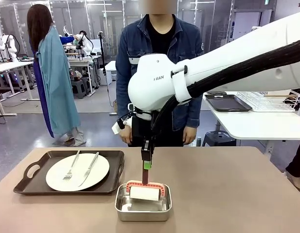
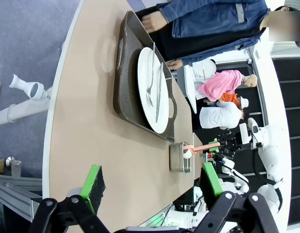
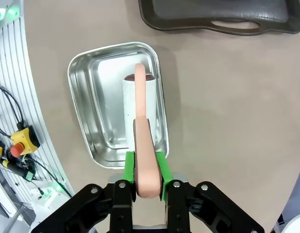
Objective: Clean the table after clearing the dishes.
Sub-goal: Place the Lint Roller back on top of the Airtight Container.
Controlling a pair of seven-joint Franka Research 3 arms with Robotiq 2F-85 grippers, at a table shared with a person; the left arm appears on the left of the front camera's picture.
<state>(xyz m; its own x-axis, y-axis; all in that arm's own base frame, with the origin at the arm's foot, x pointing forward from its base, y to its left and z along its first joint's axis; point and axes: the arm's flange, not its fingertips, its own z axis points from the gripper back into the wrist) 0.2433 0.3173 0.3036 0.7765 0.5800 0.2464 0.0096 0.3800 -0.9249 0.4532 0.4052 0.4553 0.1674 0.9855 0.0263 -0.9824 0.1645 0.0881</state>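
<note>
R claw [image 3: 145,166] clamped on pink roller handle [image 3: 141,104]; roller [image 3: 154,111] sits in steel pan [image 3: 91,92], frame ctr. L claw [image 2: 152,180] wide, empty. Plate [image 1: 57,174] w/ cutlery on tray [image 1: 30,183], lower left of desk [image 1: 227,194]. Risks: roller snags pan rim on lift, drags pan; sweep clips uncleared tray.

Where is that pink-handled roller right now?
In the front view, the roller sits in the steel pan just right of the tray, its handle gripped by the right tool.
</note>
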